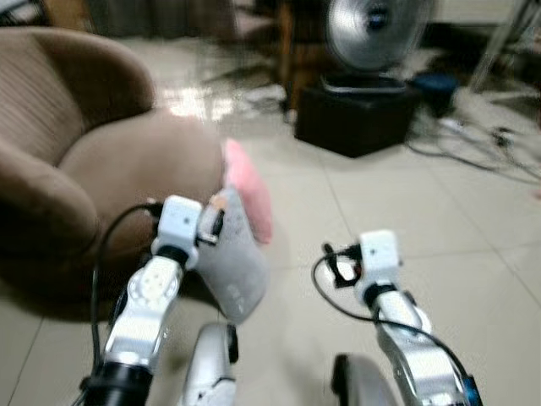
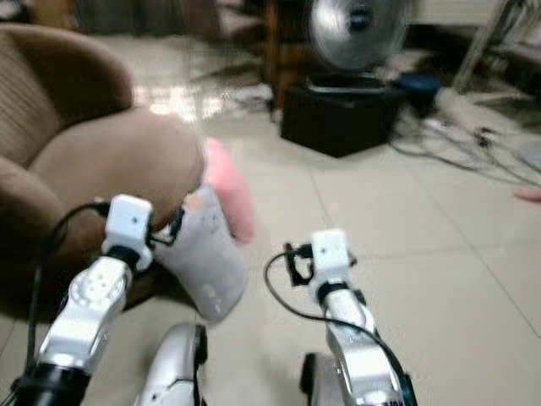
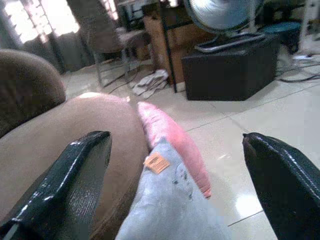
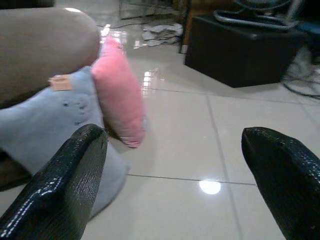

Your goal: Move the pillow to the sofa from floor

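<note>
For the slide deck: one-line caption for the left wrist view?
Open left gripper facing a grey pillow and pink pillow leaning against the brown sofa.

The two head cameras are looking forward and down over both arms at a tiled floor (image 1: 406,211), sharing the brown sofa (image 1: 76,169), the pillows (image 2: 207,249) and a fan (image 1: 372,34). Each wrist camera is sitting low, peering between its own spread fingers (image 3: 65,190) toward those pillows from close by
</note>
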### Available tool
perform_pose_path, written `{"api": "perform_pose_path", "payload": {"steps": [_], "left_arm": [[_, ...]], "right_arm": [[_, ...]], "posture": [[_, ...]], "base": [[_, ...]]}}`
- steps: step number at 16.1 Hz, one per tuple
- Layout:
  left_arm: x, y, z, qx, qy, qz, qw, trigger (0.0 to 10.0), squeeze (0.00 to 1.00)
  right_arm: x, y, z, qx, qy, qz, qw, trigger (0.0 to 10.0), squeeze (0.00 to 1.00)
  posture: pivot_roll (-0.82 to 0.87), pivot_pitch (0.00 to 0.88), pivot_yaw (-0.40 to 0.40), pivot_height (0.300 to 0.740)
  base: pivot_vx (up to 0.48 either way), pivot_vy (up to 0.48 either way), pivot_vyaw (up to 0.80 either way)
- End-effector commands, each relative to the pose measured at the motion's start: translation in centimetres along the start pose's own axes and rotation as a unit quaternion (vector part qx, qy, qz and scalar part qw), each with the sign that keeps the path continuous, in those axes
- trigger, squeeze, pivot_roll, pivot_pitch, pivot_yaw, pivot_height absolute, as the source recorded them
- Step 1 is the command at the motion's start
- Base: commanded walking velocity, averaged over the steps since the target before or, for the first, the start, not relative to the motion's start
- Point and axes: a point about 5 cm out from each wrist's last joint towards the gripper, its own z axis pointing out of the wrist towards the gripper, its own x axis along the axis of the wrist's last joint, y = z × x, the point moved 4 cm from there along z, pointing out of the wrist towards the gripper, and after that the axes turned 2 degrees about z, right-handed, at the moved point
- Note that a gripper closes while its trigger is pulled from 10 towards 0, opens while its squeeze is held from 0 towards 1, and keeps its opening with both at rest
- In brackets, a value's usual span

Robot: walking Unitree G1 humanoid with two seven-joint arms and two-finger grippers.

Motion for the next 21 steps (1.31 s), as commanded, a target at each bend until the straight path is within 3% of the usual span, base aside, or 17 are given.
{"api": "perform_pose_path", "payload": {"steps": [1,6,13,15,21], "left_arm": [[1.02,0.54,0.39,-0.010,0.016,0.002,1.000,10.0,0.00],[0.95,0.42,0.47,-0.011,0.014,0.004,1.000,10.0,0.00],[0.86,0.32,0.44,-0.012,0.011,0.008,1.000,10.0,0.00],[0.87,0.30,0.48,-0.014,0.011,0.008,1.000,10.0,0.00],[0.92,0.33,0.60,-0.016,0.010,0.011,1.000,10.0,0.00]], "right_arm": [[0.00,0.83,-0.03,-0.011,-0.002,-0.010,1.000,10.0,0.00],[-0.07,0.64,-0.02,-0.006,-0.002,-0.017,1.000,10.0,0.00],[-0.16,0.58,0.00,-0.006,-0.003,-0.021,1.000,10.0,0.00],[-0.34,0.96,-0.02,-0.019,-0.006,-0.005,1.000,10.0,0.00],[-0.43,0.63,-0.01,-0.009,-0.007,-0.023,1.000,10.0,0.00]], "posture": [[-0.04,0.000,0.013,0.570],[-0.03,0.000,0.016,0.570],[-0.03,0.000,0.020,0.570],[-0.03,0.000,0.022,0.570],[-0.03,0.000,0.025,0.570]], "base": [[0.292,0.000,0.00],[0.300,0.000,0.00],[0.304,0.000,0.60],[0.306,0.000,0.00],[0.304,0.000,0.00]]}}
